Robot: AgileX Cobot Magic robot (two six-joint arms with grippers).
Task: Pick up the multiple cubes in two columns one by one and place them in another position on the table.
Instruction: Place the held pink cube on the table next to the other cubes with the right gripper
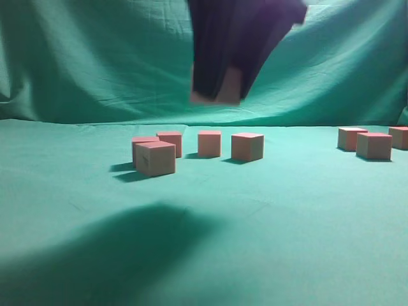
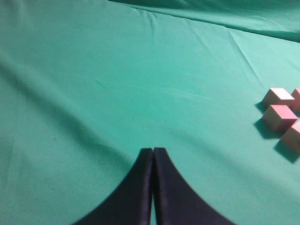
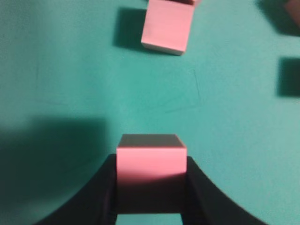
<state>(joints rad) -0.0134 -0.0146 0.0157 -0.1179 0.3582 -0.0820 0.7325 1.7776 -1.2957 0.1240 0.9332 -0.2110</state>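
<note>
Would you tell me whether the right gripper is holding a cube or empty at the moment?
Holding one. In the right wrist view the right gripper has a cube clamped between its fingers, lifted above the table.

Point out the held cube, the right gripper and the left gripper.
held cube (image 3: 151, 164): right wrist view, its pink upper face.
right gripper (image 3: 151, 187): right wrist view, between the fingertips clamping the cube.
left gripper (image 2: 153, 151): left wrist view, where the closed fingertips meet.

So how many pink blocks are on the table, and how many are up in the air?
Blocks on the table: 8, five in the middle and three on the right.
Blocks held up by the right hand: 1.
Total: 9 in the front view.
</note>
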